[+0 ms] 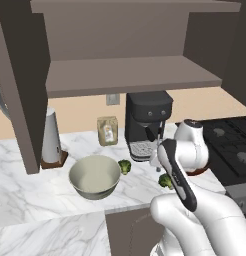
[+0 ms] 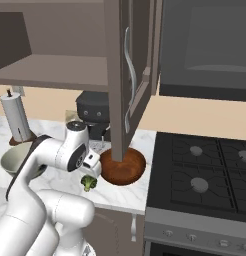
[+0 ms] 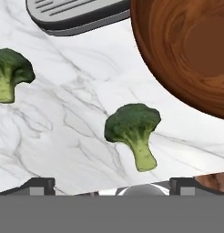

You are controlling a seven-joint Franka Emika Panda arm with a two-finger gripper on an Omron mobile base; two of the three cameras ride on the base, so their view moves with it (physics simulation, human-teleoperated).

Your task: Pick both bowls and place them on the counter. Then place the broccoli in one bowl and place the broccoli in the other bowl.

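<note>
Both bowls stand on the white marble counter (image 1: pixel 25 200). The pale grey-cream bowl (image 1: pixel 95 176) is left of the coffee machine, and the glossy red-brown bowl (image 2: pixel 122 167) is next to the stovetop. One broccoli (image 3: pixel 134 132) lies on the marble just left of the red-brown bowl (image 3: pixel 186 50). My gripper (image 3: pixel 112 185) hangs open right above this broccoli, with nothing between its fingers. A second broccoli (image 3: pixel 9 73) lies farther left, beside the pale bowl at its right (image 1: pixel 124 166). Both bowls are empty.
A black coffee machine (image 1: pixel 147 122) stands at the back, its drip tray (image 3: pixel 77 16) close to the gripper. A paper towel holder (image 1: pixel 51 137) and a small bag (image 1: pixel 107 130) stand behind the pale bowl. The open cabinet door (image 2: pixel 117 75) hangs over the red-brown bowl. The black stovetop (image 2: pixel 205 170) lies to the right.
</note>
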